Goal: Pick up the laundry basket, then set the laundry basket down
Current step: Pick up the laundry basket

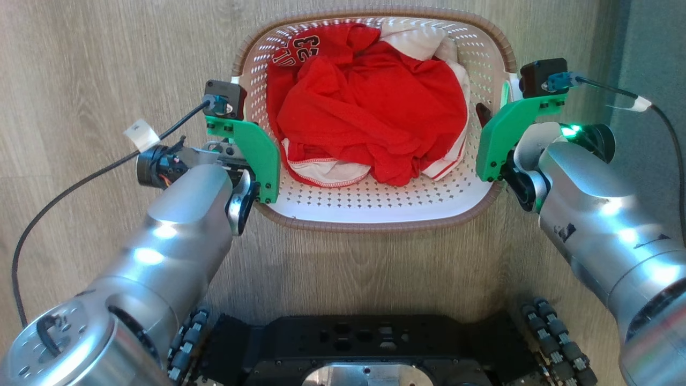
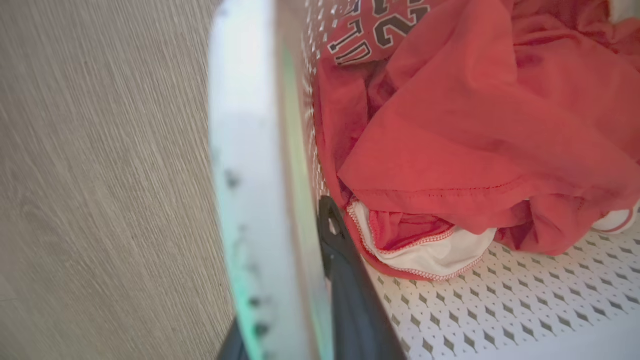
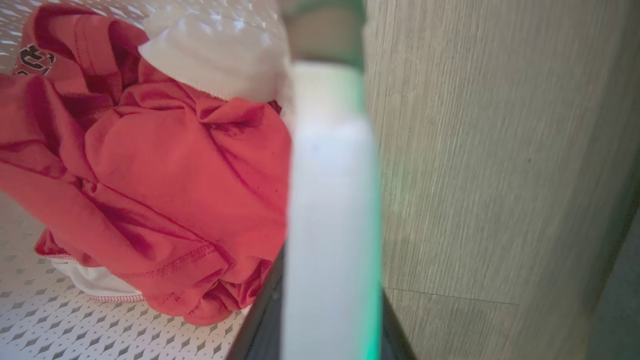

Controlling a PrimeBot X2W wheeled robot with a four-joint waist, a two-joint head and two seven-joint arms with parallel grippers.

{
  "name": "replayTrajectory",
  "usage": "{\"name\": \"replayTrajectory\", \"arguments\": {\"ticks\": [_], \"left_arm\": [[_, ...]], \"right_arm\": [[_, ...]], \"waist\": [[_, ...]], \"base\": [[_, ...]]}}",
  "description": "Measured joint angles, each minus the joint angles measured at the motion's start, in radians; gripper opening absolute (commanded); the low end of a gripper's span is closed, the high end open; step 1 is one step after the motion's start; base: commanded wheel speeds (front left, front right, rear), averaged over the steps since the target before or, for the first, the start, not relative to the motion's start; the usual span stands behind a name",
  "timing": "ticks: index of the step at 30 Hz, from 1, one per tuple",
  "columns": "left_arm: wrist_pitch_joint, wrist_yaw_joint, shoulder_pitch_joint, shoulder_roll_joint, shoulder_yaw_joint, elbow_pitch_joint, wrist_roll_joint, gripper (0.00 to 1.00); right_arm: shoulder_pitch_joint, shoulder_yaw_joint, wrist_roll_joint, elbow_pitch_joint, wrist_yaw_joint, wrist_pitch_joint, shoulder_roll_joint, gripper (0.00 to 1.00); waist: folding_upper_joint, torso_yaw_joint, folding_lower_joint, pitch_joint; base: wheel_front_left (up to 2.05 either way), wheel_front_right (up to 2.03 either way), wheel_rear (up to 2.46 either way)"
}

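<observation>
Holding the laundry basket between our grippers now. Left gripper clamps one side handle, right gripper the other.

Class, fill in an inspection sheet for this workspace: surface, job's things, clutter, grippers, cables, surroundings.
Surface: pale wood-grain floor.
Job's things: white perforated plastic laundry basket with brown woven-look rim, holding crumpled red and white clothes; cannot tell whether it is lifted.
Clutter: nothing seen.
Grippers: left gripper shut on the basket's left wall, right gripper on its right wall, each with one finger inside and one outside.
Cables: black cable with white tape tag at the left wrist; similar tagged black cable at the right wrist; both outside the basket.
Surroundings: black wheeled robot base nearest the camera; grey-blue strip at right, unclear.
</observation>
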Motion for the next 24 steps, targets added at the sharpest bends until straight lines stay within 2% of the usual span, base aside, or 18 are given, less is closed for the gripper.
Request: {"name": "replayTrajectory", "arguments": {"ticks": [10,24], "left_arm": [[0.008,-0.009,0.0,0.0,-0.048,-0.002,-0.048,0.0],[0.151,-0.053,0.059,0.001,-0.112,-0.006,-0.078,0.0]], "right_arm": [[-0.003,0.044,0.034,0.001,0.0,0.001,-0.01,0.0],[0.051,0.124,0.107,-0.002,0.0,0.155,-0.02,0.0]], "waist": [[0.0,-0.001,0.0,-0.025],[0.0,0.001,0.0,-0.183]], "base": [[0.0,0.0,0.0],[0.0,0.0,0.0]]}}
